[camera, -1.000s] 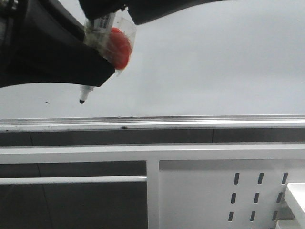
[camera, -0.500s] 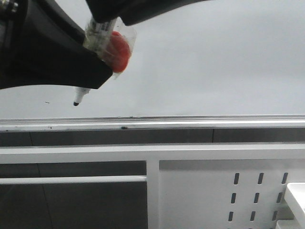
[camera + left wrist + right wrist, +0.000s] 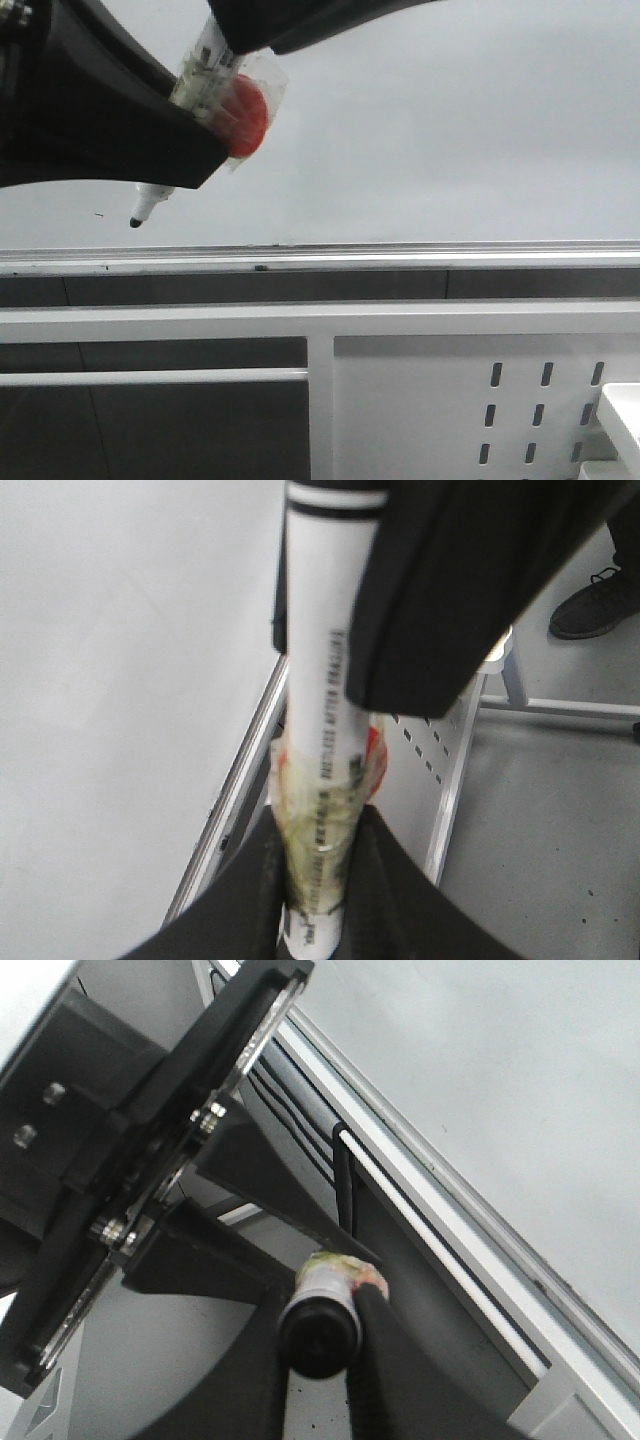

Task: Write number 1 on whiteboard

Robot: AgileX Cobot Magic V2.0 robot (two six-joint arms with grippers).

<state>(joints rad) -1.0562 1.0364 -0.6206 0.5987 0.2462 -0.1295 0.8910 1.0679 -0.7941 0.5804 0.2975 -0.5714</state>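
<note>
The whiteboard (image 3: 450, 130) fills the upper front view, with its silver rail (image 3: 400, 258) below. No number 1 stroke shows on it, only tiny dark specks. A white marker (image 3: 205, 75), wrapped in clear tape with a red round piece (image 3: 245, 115), slants down to the left. Its black tip (image 3: 134, 222) is just above the rail, and I cannot tell whether it touches the board. My left gripper (image 3: 195, 150) is shut on the marker's taped part (image 3: 318, 825). My right gripper (image 3: 235, 40) is shut on its upper end (image 3: 320, 1305).
A white perforated metal panel (image 3: 450, 400) and white frame bars (image 3: 320, 320) stand below the rail. A white object (image 3: 622, 410) sits at the lower right edge. In the left wrist view a dark shoe (image 3: 595, 605) rests on the grey floor.
The marker has tilted more: its tip moved left and slightly down along the board, while its upper end and the right gripper shifted right. No stroke has appeared.
</note>
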